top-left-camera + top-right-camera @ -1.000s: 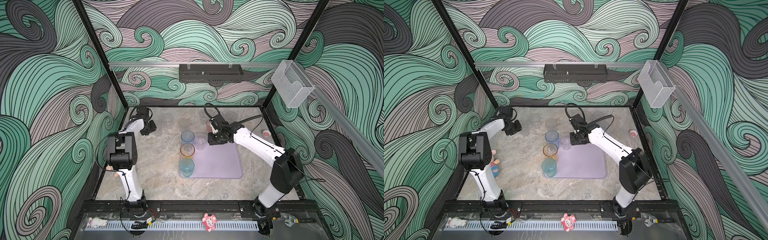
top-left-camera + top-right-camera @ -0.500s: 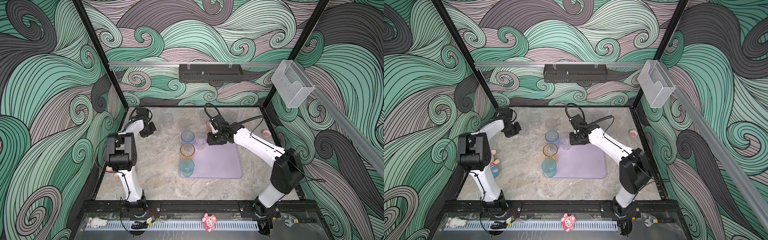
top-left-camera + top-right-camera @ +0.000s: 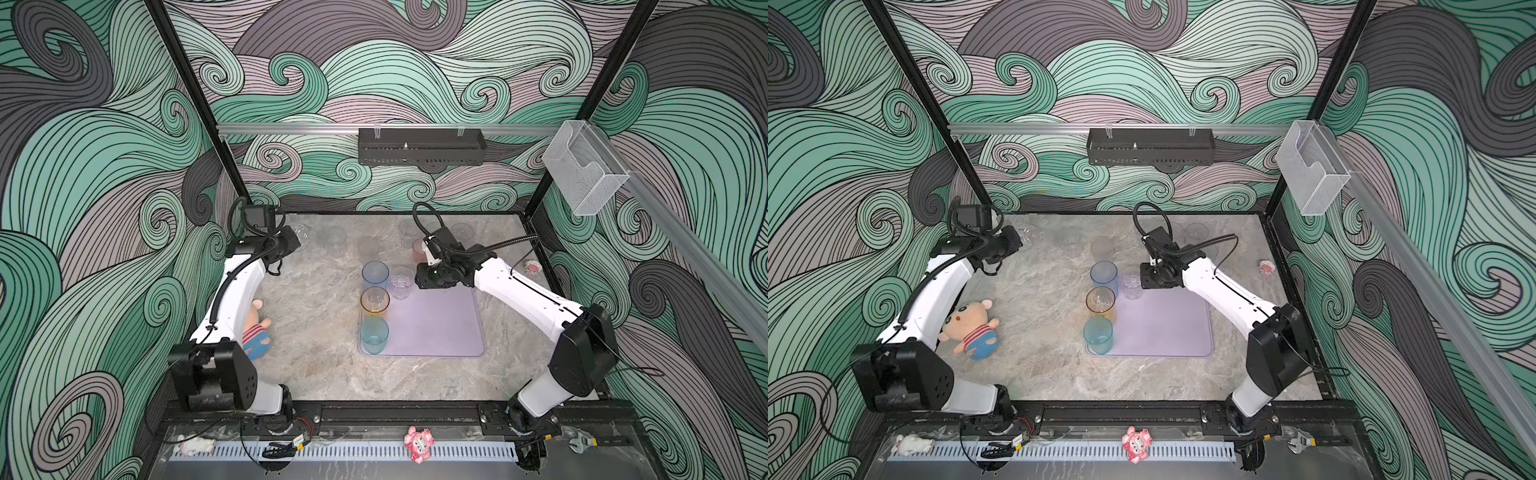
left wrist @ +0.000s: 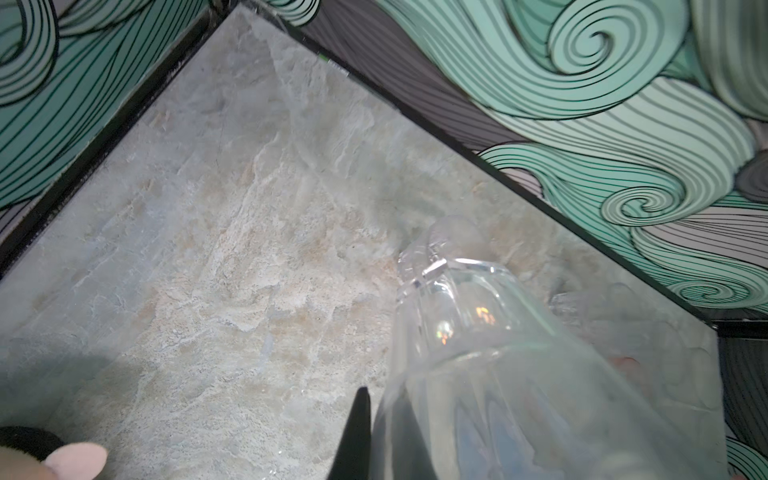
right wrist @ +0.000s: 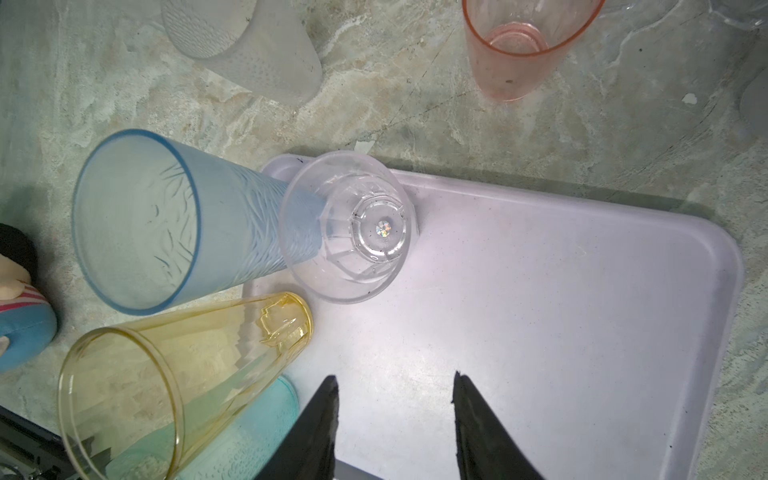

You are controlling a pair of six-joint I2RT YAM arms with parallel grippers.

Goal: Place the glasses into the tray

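**Four in the tray (image 3: 440,332), a fifth clamped at the back**

Three tall ones, the blue glass (image 3: 375,272), amber glass (image 3: 375,300) and teal glass (image 3: 374,334), stand upright along the tray's left edge. The small clear glass (image 3: 401,282) stands just beside the blue one. The right gripper (image 5: 394,376) hovers over the tray near it, fingers apart and empty. At the counter's (image 3: 316,299) back left, the left gripper (image 3: 298,240) is clamped on a clear tumbler (image 4: 478,332). The pink glass (image 5: 519,50) and frosted glass (image 5: 249,54) stand behind the tray.

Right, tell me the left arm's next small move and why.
Probably a move across toward the tray. The left gripper is shut on a small clear glass near the far left corner of the table, well away from the tray. The glass is already raised clear of the table, so it can be carried across now.
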